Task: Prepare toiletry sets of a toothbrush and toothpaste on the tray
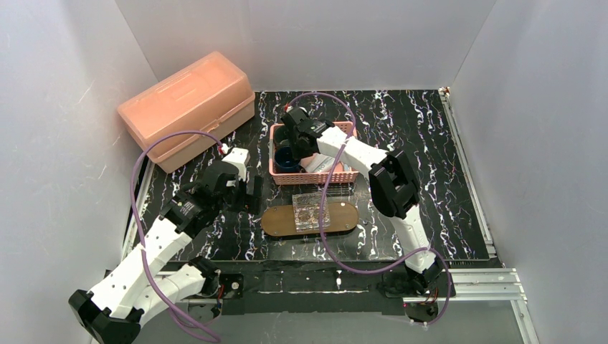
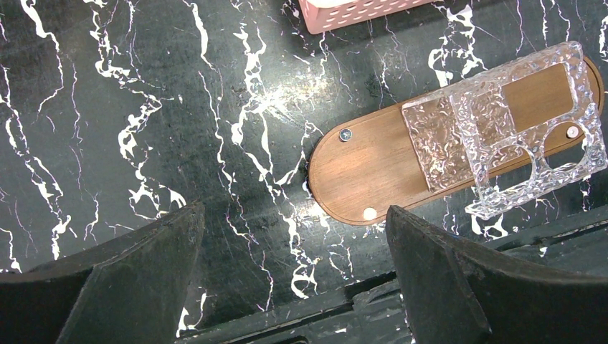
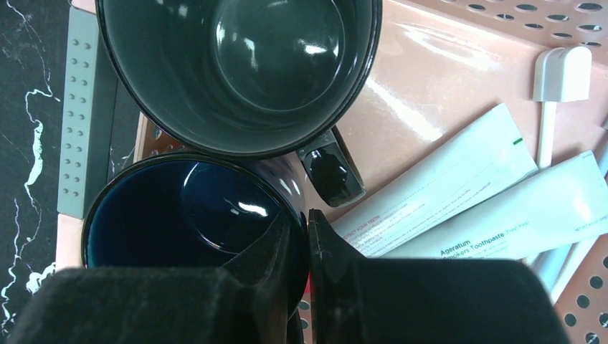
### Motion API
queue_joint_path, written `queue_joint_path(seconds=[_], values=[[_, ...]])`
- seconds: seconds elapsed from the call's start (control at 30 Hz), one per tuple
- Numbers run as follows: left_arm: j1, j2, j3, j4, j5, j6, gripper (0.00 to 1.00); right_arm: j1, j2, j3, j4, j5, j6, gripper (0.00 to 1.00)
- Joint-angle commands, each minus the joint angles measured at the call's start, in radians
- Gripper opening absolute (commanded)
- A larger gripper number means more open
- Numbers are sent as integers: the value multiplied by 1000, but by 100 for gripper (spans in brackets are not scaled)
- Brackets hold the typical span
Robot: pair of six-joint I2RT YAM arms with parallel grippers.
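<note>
The brown wooden tray (image 1: 276,221) lies on the table in front of the pink basket (image 1: 345,128), and it also shows in the left wrist view (image 2: 373,168). Two white toothpaste tubes (image 3: 448,190) and a white toothbrush (image 3: 561,75) lie in the basket. My right gripper (image 3: 307,223) is down in the basket, shut on the rim of a dark blue cup (image 3: 172,215), with one finger inside and one outside. My left gripper (image 2: 292,211) is open and empty, hovering over the table just left of the tray's left end.
A clear plastic box (image 2: 516,129) sits on the tray's middle and right part. A dark green cup (image 3: 244,64) stands beside the blue one in the basket. A large pink lidded box (image 1: 188,107) stands at the back left. White walls enclose the table.
</note>
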Motion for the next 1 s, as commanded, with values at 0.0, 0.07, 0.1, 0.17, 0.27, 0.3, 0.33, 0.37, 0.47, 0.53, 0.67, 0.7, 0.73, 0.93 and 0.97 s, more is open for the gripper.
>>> queue_joint_path(seconds=[0.0, 0.07, 0.1, 0.17, 0.27, 0.3, 0.33, 0.37, 0.47, 0.53, 0.67, 0.7, 0.73, 0.93, 0.97], values=[[-1, 7, 8, -9, -5, 10, 98, -4, -115, 63, -5, 9, -9, 1], [-2, 12, 8, -9, -6, 10, 98, -4, -139, 82, -23, 21, -15, 1], [-1, 14, 8, -9, -7, 10, 98, -3, -153, 91, -31, 26, -21, 1], [-2, 17, 9, -9, -7, 10, 98, -4, -181, 104, -47, 38, -31, 1], [-2, 23, 10, -9, -8, 10, 98, -4, -241, 97, -56, 56, -49, 1], [-1, 26, 9, -9, -8, 10, 98, -4, -257, 91, -59, 64, -55, 1], [-1, 29, 10, -9, -8, 10, 98, -3, -274, 85, -63, 70, -61, 1], [-1, 30, 10, -8, -9, 10, 98, -3, -291, 79, -69, 74, -68, 1], [-1, 36, 12, -9, -10, 10, 98, -4, -339, 55, -87, 90, -86, 1], [-1, 40, 13, -8, -11, 11, 98, -3, -376, 27, -96, 98, -102, 1], [-1, 43, 13, -8, -10, 11, 98, -4, -460, -45, -112, 112, -129, 1], [-1, 44, 13, -8, -11, 11, 98, -3, -484, -66, -113, 120, -134, 1], [-1, 45, 13, -8, -11, 11, 98, -3, -510, -89, -115, 130, -138, 1], [-1, 46, 11, -6, -13, 11, 98, -4, -666, -232, -136, 179, -166, 1], [-1, 45, 11, -6, -13, 12, 98, -6, -691, -264, -137, 181, -168, 1]])
